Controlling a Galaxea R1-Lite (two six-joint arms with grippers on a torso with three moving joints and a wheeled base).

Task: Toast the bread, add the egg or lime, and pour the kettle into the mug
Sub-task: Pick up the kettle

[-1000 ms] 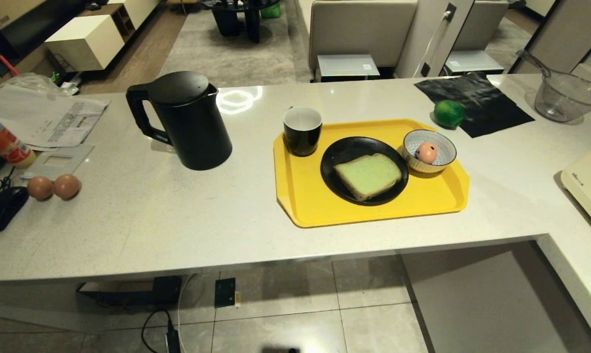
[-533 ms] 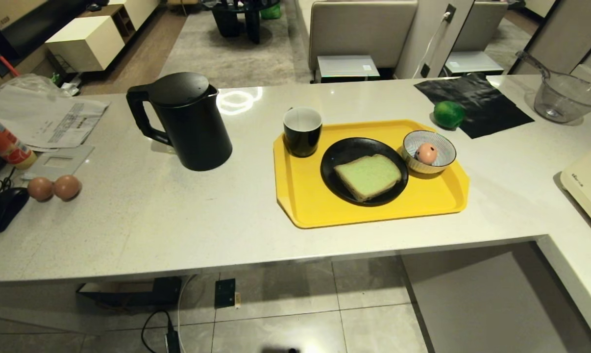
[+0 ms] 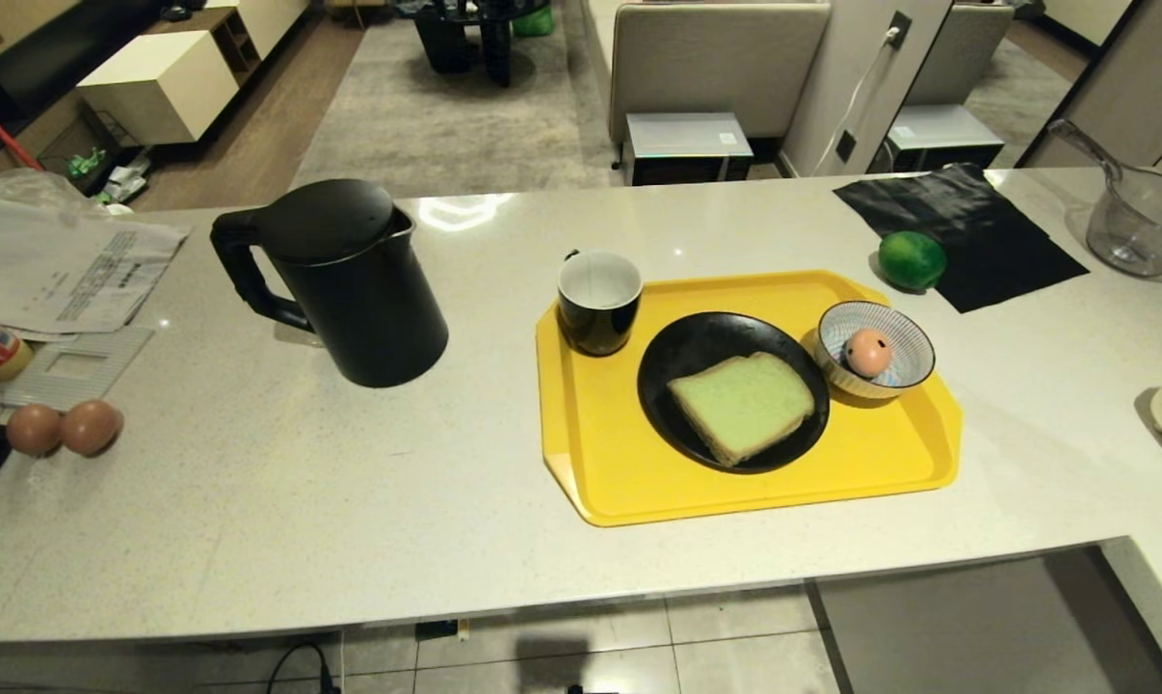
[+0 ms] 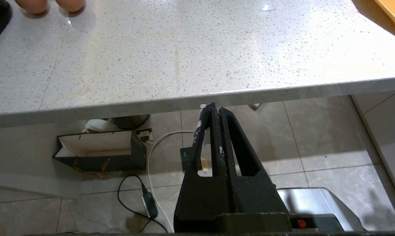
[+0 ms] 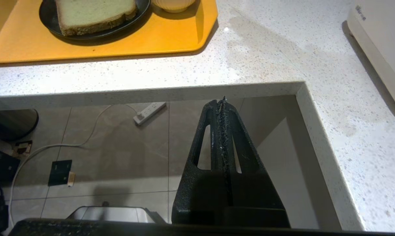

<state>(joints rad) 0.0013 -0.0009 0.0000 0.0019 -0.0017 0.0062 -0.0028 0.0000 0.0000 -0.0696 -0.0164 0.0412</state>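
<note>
Breakfast things stand on a pale speckled stone counter (image 3: 282, 482). On a yellow plastic tray (image 3: 620, 463) sits a short glossy black mug (image 3: 598, 302) with a white inside, at the tray's far left corner; beside it a round black plate (image 3: 682, 386) carries the square slice of pale green-tinted bread (image 3: 743, 405) with its thin tan crust. To the right of the plate, a small blue-and-white striped bowl (image 3: 894, 371) holds the pale pinkish-orange egg (image 3: 867, 352) (a small dark mark shows on its shell). The round, glossy, bright green lime (image 3: 911, 259) lies on the counter just beyond the tray, at the edge of a black sheet (image 3: 966, 231). The large matte black cylindrical kettle (image 3: 345, 280) stands upright well to the left of the tray, handle turned away from it. Two darker brown eggs (image 3: 61, 428) rest together near the counter's left end, close to printed papers (image 3: 61, 260). A clear glass bowl (image 3: 1145, 222) stands at the far right.

Neither arm appears from the head camera. The left gripper (image 4: 216, 108) hangs below the counter's near edge, over the tiled floor (image 4: 315, 144), its black fingers pressed together on nothing. The right gripper (image 5: 222, 102) hangs likewise under the edge near the tray, fingers clenched and empty.
</note>
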